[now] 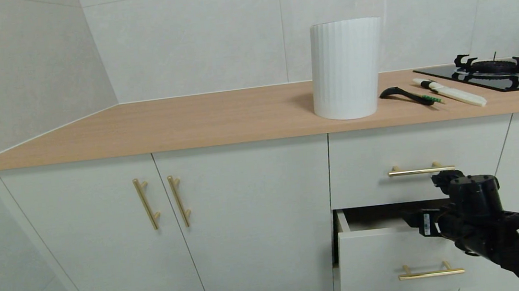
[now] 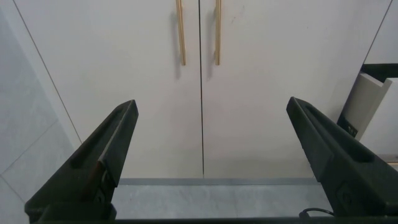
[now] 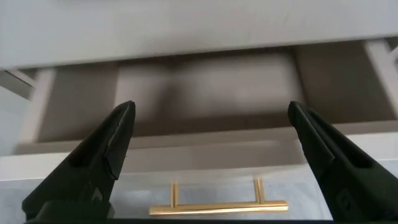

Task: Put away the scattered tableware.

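Head view. Wooden worktop (image 1: pixel 189 121) runs along the tiled wall. A tall white ribbed container (image 1: pixel 345 69) stands upright on it, at about 1 o'clock from frame centre.

Tableware: two pieces lie flat on the worktop at 3 o'clock of the container, apart from it.
- black utensil (image 1: pixel 404 94), its right end green; type not resolvable.
- long white utensil (image 1: pixel 451 92), just beside the black one on its 3 o'clock side, the two near touching at the green end; contact not resolvable.

Gas hob (image 1: pixel 493 70) sits at 2 o'clock of the white utensil.

Below the worktop: double cabinet doors (image 1: pixel 167 232), shut, with brass bar handles. At their 3 o'clock is a drawer stack. Top drawer (image 1: pixel 376 152) is shut. Second drawer (image 1: pixel 377 253) stands partly open, at 6 o'clock of the container.

Right hand (image 3: pixel 210 112): fingers wide apart, nothing between them, held over the open second drawer's front edge; the drawer's brass handle shows beneath it.

Left hand (image 2: pixel 211 106): fingers wide apart, nothing between them, low, facing the double cabinet doors.
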